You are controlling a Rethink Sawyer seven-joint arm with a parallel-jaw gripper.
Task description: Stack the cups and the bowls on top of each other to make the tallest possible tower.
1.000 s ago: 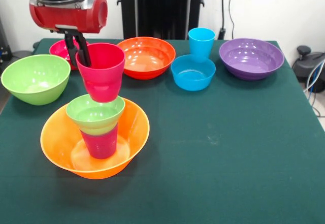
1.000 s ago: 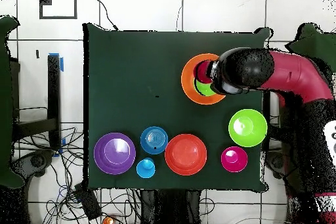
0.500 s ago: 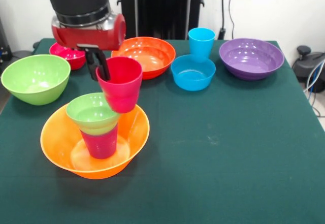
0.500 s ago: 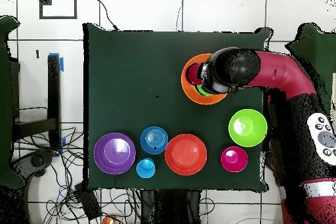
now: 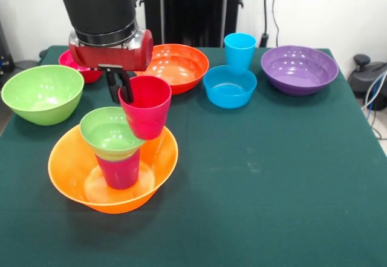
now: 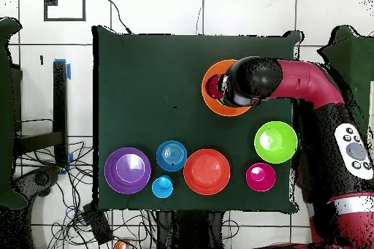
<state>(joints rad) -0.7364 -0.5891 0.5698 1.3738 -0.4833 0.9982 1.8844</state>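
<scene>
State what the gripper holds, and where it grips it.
The gripper holds the red-pink cup by its rim, one finger inside and one outside the wall on the side toward the green bowl.

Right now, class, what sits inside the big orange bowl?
An upright pink-red cup stands in the orange bowl, carrying a small lime green bowl. The bowl's floor under the cup is hidden.

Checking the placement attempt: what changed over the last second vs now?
The gripper, clamped on the red-pink cup throughout, carried it rightward in the front view and lower. The cup was above the small green bowl; now it hangs beside that bowl's right rim, over the orange bowl. Nothing released. The green bowl looks slightly tilted. The other bowls and the blue cup stayed put.
</scene>
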